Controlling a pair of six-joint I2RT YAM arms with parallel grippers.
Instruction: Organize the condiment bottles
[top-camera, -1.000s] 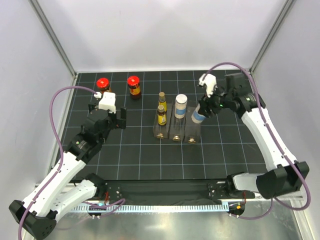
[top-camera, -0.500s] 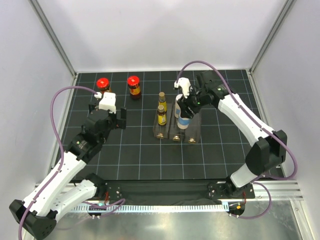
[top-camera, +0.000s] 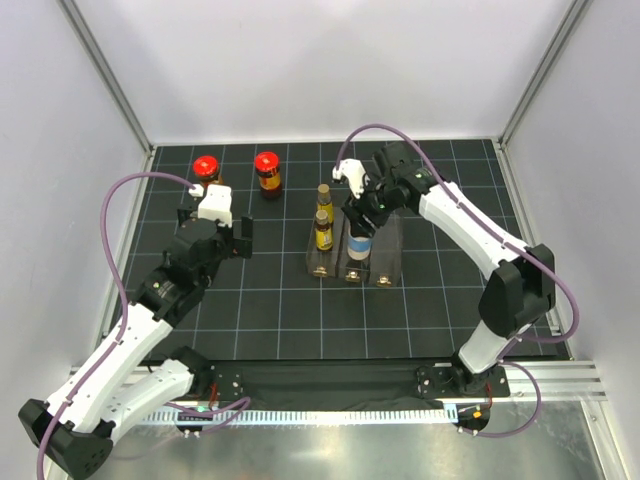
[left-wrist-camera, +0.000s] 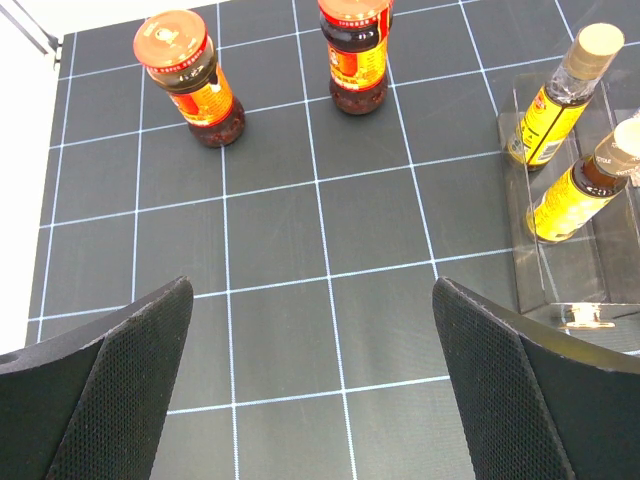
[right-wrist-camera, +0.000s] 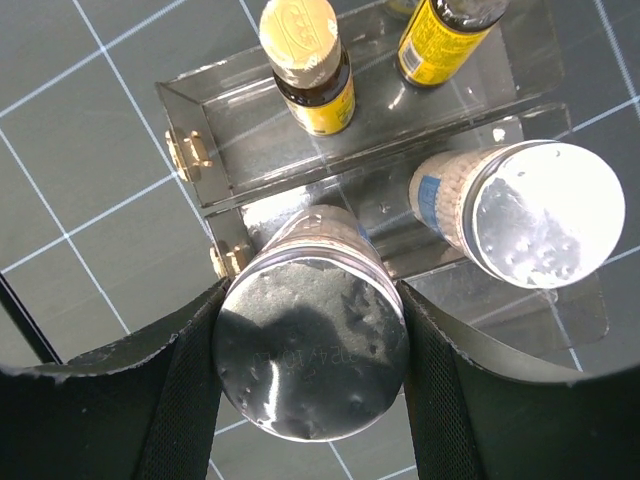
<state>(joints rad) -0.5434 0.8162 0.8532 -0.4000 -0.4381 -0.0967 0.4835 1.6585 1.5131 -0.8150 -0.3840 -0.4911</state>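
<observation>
1. Bench (top-camera: 280, 300): dark mat with a pale grid, carrying everything listed below.
2. Clear plastic rack (top-camera: 385, 262): three slots, standing near the middle of the bench, with brass-coloured fittings at its near end.
3. Slim yellow-labelled bottles, two: far bottle (top-camera: 323, 203) and near bottle (top-camera: 323, 232). Both stand upright, one behind the other, in the rack slot nearest the left arm. Brown caps.
4. Held white bottle (top-camera: 359, 243): blue label, pale cap, upright at the near end of the middle slot. It is gripped at the cap. Whether its base rests on the slot floor cannot be told.
5. Second white bottle (right-wrist-camera: 530, 215): blue label, pale cap. It stands in the middle slot just behind the held one and apart from it. In the top view the right arm covers it.
6. Amber jars, two: left jar (top-camera: 206, 168) and right jar (top-camera: 267, 172). Red caps, upright on the bare bench near its far edge, well apart from the rack and with a gap between them.
7. Right end effector (top-camera: 360, 228): clenched on the held white bottle, with a finger (right-wrist-camera: 190, 380) pressed against each side of the cap.
8. Left end effector (left-wrist-camera: 310, 290): released, fingers spread wide and holding nothing. It hovers over the bare bench on the near side of the amber jars.
</observation>
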